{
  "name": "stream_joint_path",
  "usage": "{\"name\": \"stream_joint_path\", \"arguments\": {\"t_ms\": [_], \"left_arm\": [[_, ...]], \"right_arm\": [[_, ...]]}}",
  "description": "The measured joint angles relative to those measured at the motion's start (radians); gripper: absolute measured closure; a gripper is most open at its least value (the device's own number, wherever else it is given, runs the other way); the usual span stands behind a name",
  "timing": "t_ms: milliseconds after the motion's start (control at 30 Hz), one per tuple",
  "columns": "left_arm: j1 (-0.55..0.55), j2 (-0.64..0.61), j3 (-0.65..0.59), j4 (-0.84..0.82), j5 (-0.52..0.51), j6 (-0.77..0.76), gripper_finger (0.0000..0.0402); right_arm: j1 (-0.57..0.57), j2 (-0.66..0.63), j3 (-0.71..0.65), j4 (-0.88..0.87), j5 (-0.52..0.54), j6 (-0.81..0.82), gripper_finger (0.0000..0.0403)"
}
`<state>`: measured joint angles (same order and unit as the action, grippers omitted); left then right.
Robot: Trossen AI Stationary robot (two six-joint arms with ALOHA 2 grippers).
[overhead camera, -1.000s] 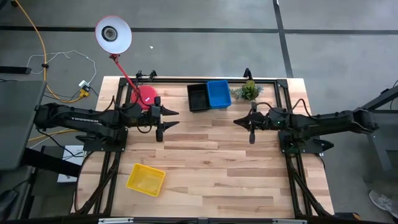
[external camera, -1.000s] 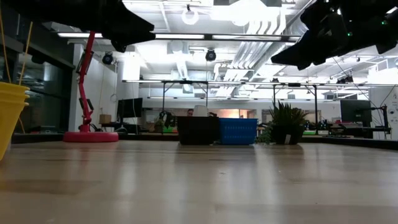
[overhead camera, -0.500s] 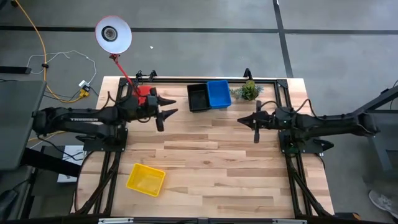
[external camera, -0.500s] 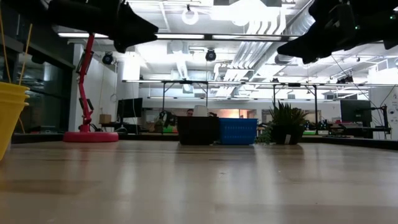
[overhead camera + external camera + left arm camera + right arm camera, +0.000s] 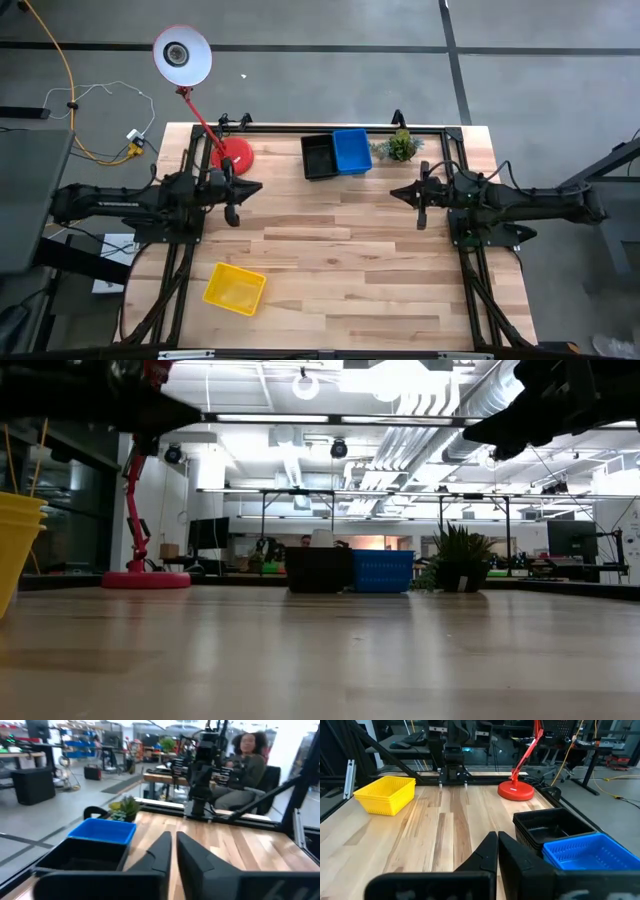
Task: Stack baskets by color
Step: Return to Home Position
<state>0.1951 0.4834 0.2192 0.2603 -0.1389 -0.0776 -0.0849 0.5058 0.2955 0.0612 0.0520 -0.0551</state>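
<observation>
Wooden surface (image 5: 340, 250) looks sorted already: blue baskets (image 5: 351, 150) and black baskets (image 5: 318, 157) sit stacked side by side, touching, at the back edge, and the yellow baskets (image 5: 235, 288) are stacked near the front left corner. So I'd say the stacking's done and this is the go-home bit. Left gripper (image 5: 173, 840) and right gripper (image 5: 497, 839) both hang empty above the boards, fingers pressed nearly together, each by its own side. Next move only needs the arms to tuck in. The middle's wide open, though the lamp (image 5: 235, 155) stands just beside the left arm.
</observation>
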Motion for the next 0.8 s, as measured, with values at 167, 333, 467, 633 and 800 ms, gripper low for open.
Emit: {"name": "stream_joint_path", "arguments": {"t_ms": [167, 333, 467, 633, 800], "left_arm": [[0.013, -0.166, -0.105, -0.001, -0.002, -0.017, 0.0393], [0.014, -0.277, -0.143, -0.031, 0.047, -0.028, 0.0400], [0.013, -0.322, -0.173, -0.049, 0.052, -0.051, 0.0401], [0.013, -0.348, -0.209, -0.115, 0.041, -0.073, 0.0401], [0.013, -0.349, -0.209, -0.164, 0.036, -0.103, 0.0401]], "right_arm": [[-0.011, -0.059, 0.000, -0.061, 0.012, 0.033, 0.0403], [-0.033, -0.146, 0.000, -0.126, 0.018, 0.074, 0.0403], [-0.044, -0.221, 0.000, -0.185, 0.026, 0.080, 0.0403], [-0.054, -0.326, 0.000, -0.285, 0.059, 0.100, 0.0403], [-0.054, -0.418, 0.000, -0.280, 0.085, 0.119, 0.0403]]}}
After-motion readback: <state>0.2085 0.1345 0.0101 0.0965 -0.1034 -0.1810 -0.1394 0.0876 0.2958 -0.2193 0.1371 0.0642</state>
